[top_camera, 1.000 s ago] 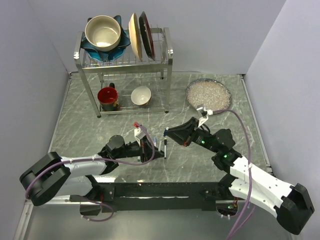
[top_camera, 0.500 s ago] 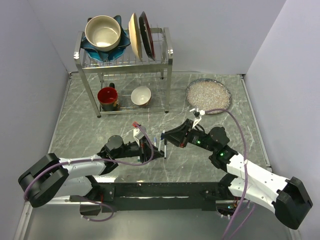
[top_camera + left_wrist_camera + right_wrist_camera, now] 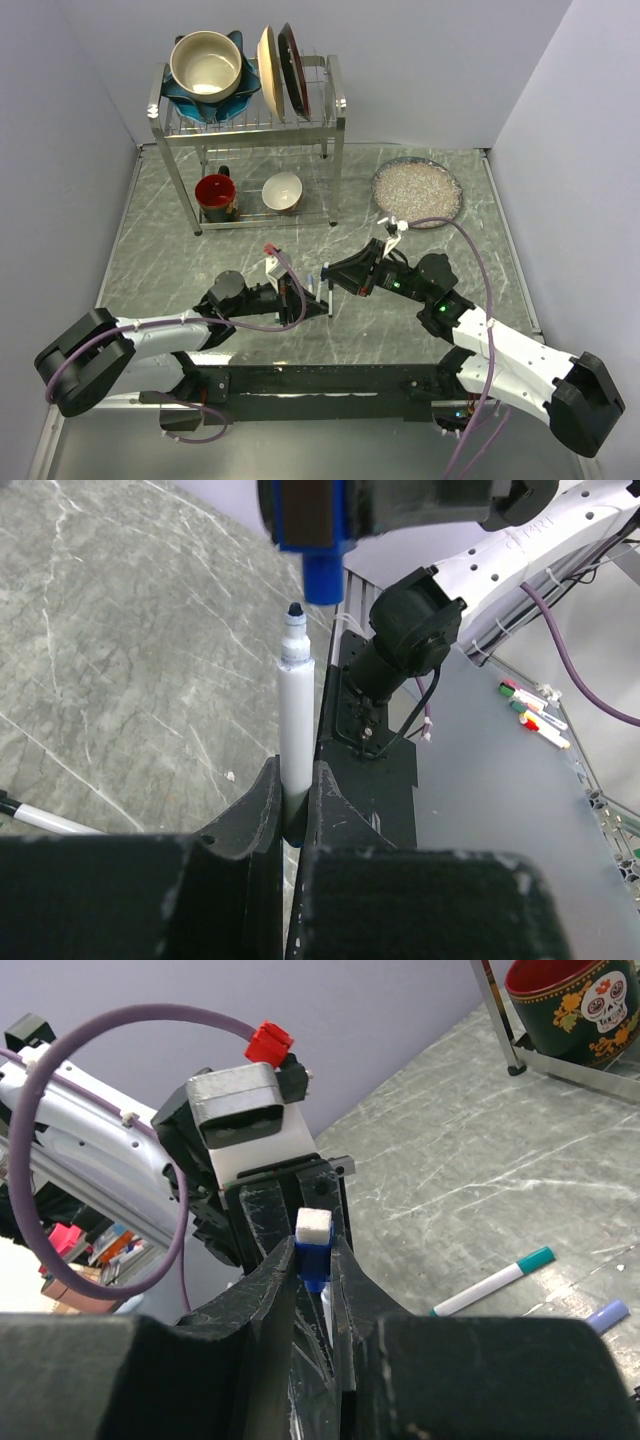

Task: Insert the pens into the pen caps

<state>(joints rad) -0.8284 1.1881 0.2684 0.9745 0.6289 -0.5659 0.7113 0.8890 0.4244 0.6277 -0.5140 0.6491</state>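
My left gripper (image 3: 295, 790) is shut on a white-barrelled pen (image 3: 296, 710) and holds it upright, dark blue tip up. My right gripper (image 3: 315, 1260) is shut on the blue pen cap (image 3: 314, 1255), whose white end faces the camera. In the left wrist view the blue cap (image 3: 322, 575) hangs open end down just above the pen's tip, a little to its right. In the top view both grippers meet at the table's middle front, left (image 3: 300, 298), right (image 3: 335, 272). A teal-ended pen (image 3: 490, 1282) lies on the table. A black-ended pen (image 3: 40, 818) lies at the lower left.
A dish rack (image 3: 250, 120) with bowls and plates stands at the back left, with a red mug (image 3: 215, 192) and a white bowl (image 3: 282, 190) under it. A glass plate (image 3: 416, 188) sits at the back right. A lavender piece (image 3: 607, 1313) lies near the teal pen.
My right gripper has moved left with the blue cap and now sits right over the pen's tip. The left gripper has held the pen nearly still.
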